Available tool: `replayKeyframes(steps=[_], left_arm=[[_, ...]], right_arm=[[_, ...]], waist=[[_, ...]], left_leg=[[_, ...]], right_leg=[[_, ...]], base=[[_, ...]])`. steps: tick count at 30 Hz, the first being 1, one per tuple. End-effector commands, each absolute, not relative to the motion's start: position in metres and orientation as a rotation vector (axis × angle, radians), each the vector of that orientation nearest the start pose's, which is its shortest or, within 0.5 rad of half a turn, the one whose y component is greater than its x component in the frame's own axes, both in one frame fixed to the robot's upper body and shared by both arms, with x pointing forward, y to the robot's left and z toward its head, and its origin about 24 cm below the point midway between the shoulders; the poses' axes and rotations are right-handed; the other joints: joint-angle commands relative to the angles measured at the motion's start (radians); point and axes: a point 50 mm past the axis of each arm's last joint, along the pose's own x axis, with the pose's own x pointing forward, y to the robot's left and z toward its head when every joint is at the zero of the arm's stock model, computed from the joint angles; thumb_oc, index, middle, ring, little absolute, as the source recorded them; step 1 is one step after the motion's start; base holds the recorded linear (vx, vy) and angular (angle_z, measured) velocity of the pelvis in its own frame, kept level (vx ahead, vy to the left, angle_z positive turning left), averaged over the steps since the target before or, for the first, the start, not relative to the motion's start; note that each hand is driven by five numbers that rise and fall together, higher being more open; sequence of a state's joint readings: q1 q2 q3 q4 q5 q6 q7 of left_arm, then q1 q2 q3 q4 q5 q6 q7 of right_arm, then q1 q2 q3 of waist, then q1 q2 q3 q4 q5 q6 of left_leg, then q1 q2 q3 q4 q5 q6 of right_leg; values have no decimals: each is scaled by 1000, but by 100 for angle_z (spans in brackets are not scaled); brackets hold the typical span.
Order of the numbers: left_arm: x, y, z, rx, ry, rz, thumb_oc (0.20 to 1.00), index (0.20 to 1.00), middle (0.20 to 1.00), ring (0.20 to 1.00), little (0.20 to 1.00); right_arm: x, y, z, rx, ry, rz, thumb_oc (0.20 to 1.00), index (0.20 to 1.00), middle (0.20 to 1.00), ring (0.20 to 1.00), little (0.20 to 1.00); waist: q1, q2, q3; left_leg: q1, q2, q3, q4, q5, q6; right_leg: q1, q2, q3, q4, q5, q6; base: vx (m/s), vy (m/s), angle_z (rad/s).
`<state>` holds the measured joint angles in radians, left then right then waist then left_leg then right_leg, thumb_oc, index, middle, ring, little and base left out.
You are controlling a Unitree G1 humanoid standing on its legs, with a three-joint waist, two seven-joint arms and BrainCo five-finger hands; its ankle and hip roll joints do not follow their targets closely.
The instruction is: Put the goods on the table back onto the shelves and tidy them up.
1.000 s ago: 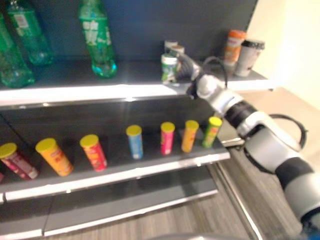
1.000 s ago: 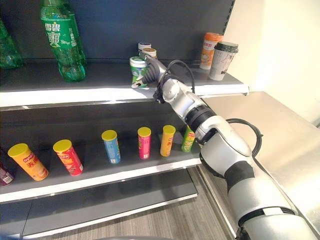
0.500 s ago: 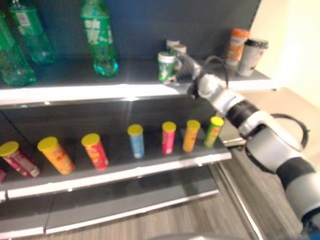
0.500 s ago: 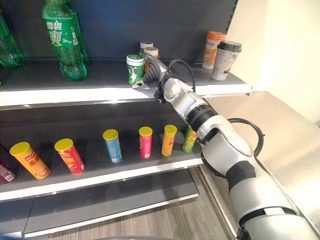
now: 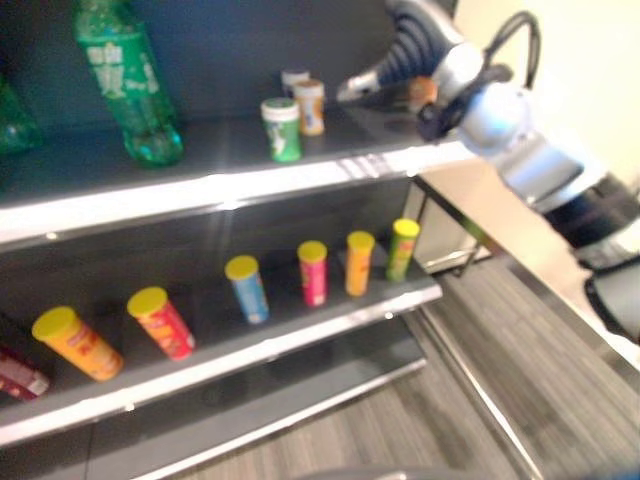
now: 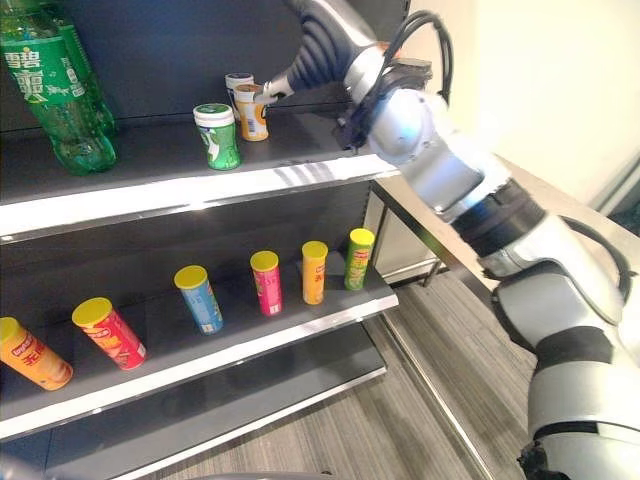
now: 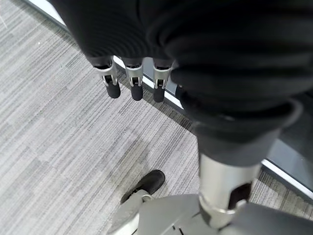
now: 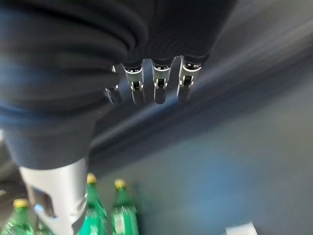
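Observation:
A green cup [image 6: 217, 135] with a white lid stands upright on the top shelf [image 6: 300, 168], near its front edge. Just behind it stand an orange cup [image 6: 251, 108] and a white one [image 6: 238, 83]. My right hand [image 6: 322, 48] hangs above the shelf, to the right of these cups, apart from the green one. Its fingers [image 8: 156, 84] are straight and hold nothing. My left hand [image 7: 134, 78] hangs low over the grey floor, fingers relaxed and empty.
Large green bottles [image 6: 55, 90] stand at the left of the top shelf. Several yellow-lidded tubes, among them a blue one [image 6: 198, 297] and a pink one [image 6: 265, 282], line the middle shelf. A steel table [image 5: 470, 190] stands right of the shelves.
My right hand was against the green cup on the top shelf; it has let go and risen above and to the right. The cup stays upright. The camera has shifted too.

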<state>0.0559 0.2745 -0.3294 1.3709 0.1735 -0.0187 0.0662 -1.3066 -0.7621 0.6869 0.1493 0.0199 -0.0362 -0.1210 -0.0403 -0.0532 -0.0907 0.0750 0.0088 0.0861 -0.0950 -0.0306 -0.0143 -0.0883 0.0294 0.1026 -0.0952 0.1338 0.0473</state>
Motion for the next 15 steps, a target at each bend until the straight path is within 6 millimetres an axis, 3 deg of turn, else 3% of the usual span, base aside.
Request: replayKeyframes(steps=[1, 8, 9, 10, 12, 14, 15], left_arm=[[46, 246, -168, 586, 1409, -107, 1000, 1000, 1000, 1000, 1000], [31, 237, -171, 489, 1437, -58, 1000, 1000, 1000, 1000, 1000], [31, 238, -171, 496, 1438, -60, 1000, 1000, 1000, 1000, 1000], [27, 236, -172, 478, 1443, -62, 1000, 1000, 1000, 1000, 1000], [26, 235, -172, 471, 1446, -65, 1000, 1000, 1000, 1000, 1000], [19, 234, -172, 443, 1454, -63, 1000, 1000, 1000, 1000, 1000], [16, 235, -172, 422, 1454, -57, 1000, 1000, 1000, 1000, 1000]], right_arm=[[297, -115, 375, -970, -1125, 185, 1000, 1000, 1000, 1000, 1000], [246, -164, 318, -974, -1071, 288, 1000, 1000, 1000, 1000, 1000], [245, -166, 317, -973, -1067, 283, 1000, 1000, 1000, 1000, 1000], [230, -183, 304, -971, -1008, 296, 1000, 1000, 1000, 1000, 1000], [226, -189, 297, -965, -973, 309, 1000, 1000, 1000, 1000, 1000], [213, -205, 273, -935, -815, 397, 1000, 1000, 1000, 1000, 1000], [207, -203, 251, -866, -680, 545, 1000, 1000, 1000, 1000, 1000]], waist=[[4, -16, 31], [-42, -1, 36], [-37, -5, 35], [-48, -5, 36], [-54, -5, 35], [-65, -7, 31], [-74, -8, 35]], left_leg=[[-3, 63, 8, 8, -39, -47], [5, 68, 32, 8, -46, -44], [5, 69, 31, 8, -46, -44], [7, 71, 42, 8, -48, -44], [7, 71, 45, 8, -48, -44], [10, 72, 53, 8, -49, -47], [16, 73, 54, 8, -51, -49]], right_leg=[[89, -71, 24, 8, -118, 93], [82, -75, 24, 8, -110, 103], [82, -74, 24, 8, -110, 103], [78, -75, 26, 8, -105, 107], [75, -75, 27, 8, -104, 108], [73, -76, 29, 8, -100, 112], [78, -77, 29, 8, -102, 113]], base=[[0, 0, 0], [2, 10, -8], [-9, 3, -12], [-8, 6, -12], [-4, 5, -19], [0, 3, -26], [-9, -1, -18]])
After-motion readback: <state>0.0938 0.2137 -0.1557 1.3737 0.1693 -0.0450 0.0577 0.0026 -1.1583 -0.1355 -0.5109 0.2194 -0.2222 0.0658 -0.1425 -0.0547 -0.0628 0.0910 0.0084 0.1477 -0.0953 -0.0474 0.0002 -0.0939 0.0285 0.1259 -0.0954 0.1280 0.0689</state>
